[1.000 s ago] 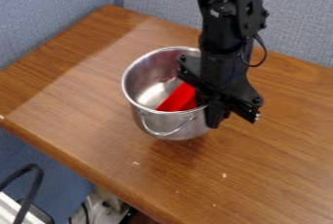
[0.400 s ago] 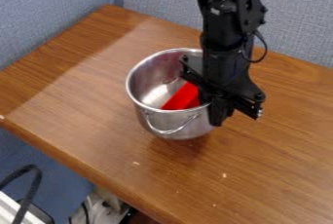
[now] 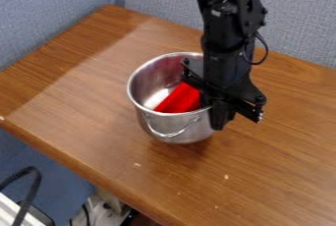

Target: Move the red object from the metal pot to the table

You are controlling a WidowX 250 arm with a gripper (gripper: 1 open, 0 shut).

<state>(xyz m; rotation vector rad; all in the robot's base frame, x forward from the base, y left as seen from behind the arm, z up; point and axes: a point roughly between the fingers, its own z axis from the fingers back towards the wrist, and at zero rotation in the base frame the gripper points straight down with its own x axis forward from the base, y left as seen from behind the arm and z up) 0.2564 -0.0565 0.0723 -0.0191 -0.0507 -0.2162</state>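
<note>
- At the lower left, past the tabletop's near-left edge, a black cable [image 3: 24, 174] curves over a white item [image 3: 11, 211], cut off by the frame.
- The tabletop [image 3: 66, 102], brown wood-grain, has its left corner at the left of the view and its back-left edge rising from there toward the upper part.
- The metal pot [image 3: 159, 125] stands to the right of that left corner, between the tabletop's near-left edge and its back edge. It is shiny, round and open at the top, with a rolled rim and a wire loop handle [image 3: 175, 132] on the side facing the camera.
- The red object [image 3: 179, 98] is inside the metal pot, lying at a slant toward the right-hand wall; its right end is hidden behind the fingers.
- The fingers [image 3: 225, 105], dark and at the pot's right side, overlap its rim in the view. They are closed; whether they pinch the red object or the rim, or merely touch either, cannot be told.
- The black robot arm [image 3: 229, 35] comes down from the top, with a thin cable [image 3: 265, 45] looping out on its right.
</note>
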